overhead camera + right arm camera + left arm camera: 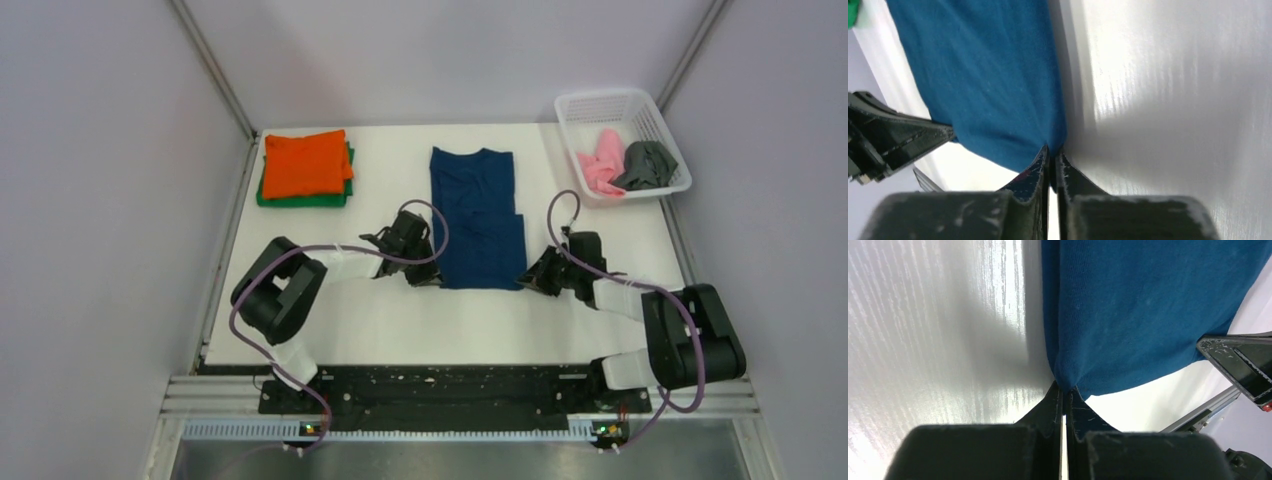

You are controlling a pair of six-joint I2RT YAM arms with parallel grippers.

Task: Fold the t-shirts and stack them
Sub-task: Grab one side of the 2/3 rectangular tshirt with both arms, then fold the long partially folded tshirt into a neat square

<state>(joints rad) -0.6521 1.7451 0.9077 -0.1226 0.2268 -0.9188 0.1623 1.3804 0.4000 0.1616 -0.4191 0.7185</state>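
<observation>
T-shirt of navy blue cloth (476,215) lying mid white counter (400,325), left claw (426,278) pinching its near left corner, right claw (527,277) pinching its near right corner, folded orange t-shirt (305,163) on green t-shirt (300,200) far left.

Place: a robotics lab test cell is shown, not a home or a shop.
Enclosure: plain pale grey panel walls (100,200) are set on three sides and joined by bare aluminium corner posts (213,68).
Work surface: a bare white table top (400,325) is boxed in by the panels.
Mounting: a black-and-white jointed left arm (285,300) and a matching right arm (685,335) are fixed to a black base plate (440,385) on a ribbed aluminium rail (450,428).
Cabling: exposed purple cables (232,312) are looped along both arms.
Props: a dark blue cloth t-shirt (478,215) and a white plastic mesh basket (600,105) are set out within the cell.
</observation>
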